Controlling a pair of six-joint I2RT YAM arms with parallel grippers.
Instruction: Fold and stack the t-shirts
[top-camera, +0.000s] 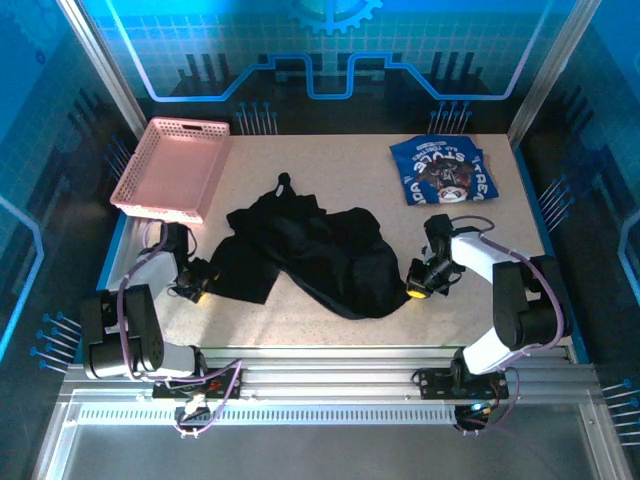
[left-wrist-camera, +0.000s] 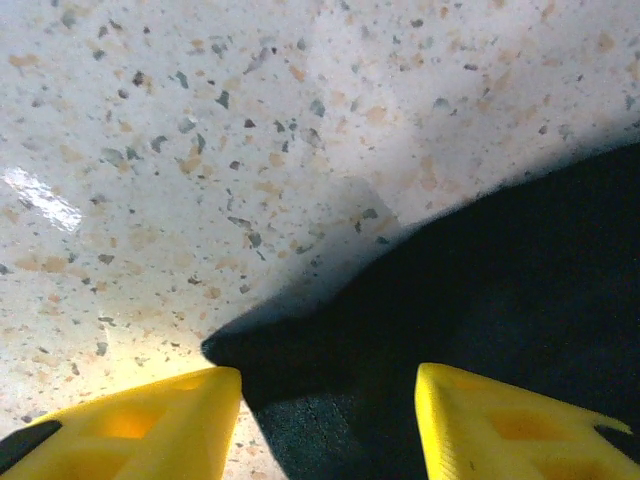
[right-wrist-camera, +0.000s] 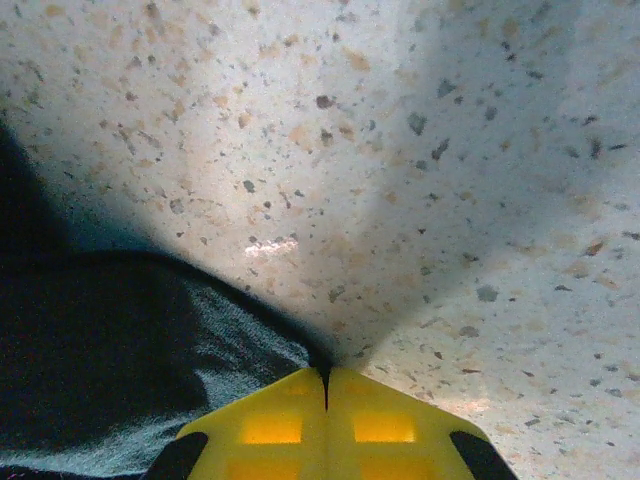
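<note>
The black t-shirt (top-camera: 310, 250) lies crumpled in the middle of the table. The blue t-shirt (top-camera: 445, 170), with white lettering and a printed graphic, lies folded at the back right. My left gripper (top-camera: 195, 290) is low at the black shirt's left edge. In the left wrist view it (left-wrist-camera: 328, 375) is open, and a corner of the black t-shirt (left-wrist-camera: 480, 290) lies on the table between its yellow fingers (left-wrist-camera: 170, 415). My right gripper (top-camera: 415, 290) is at the shirt's right edge. Its jaws (right-wrist-camera: 325, 370) are shut on the thin edge of the black t-shirt (right-wrist-camera: 110, 350).
A pink lattice basket (top-camera: 170, 165) stands at the back left corner. Speckled tabletop (top-camera: 330, 165) shows bare between the basket and the blue shirt, and along the near edge. Metal frame posts rise at the back corners.
</note>
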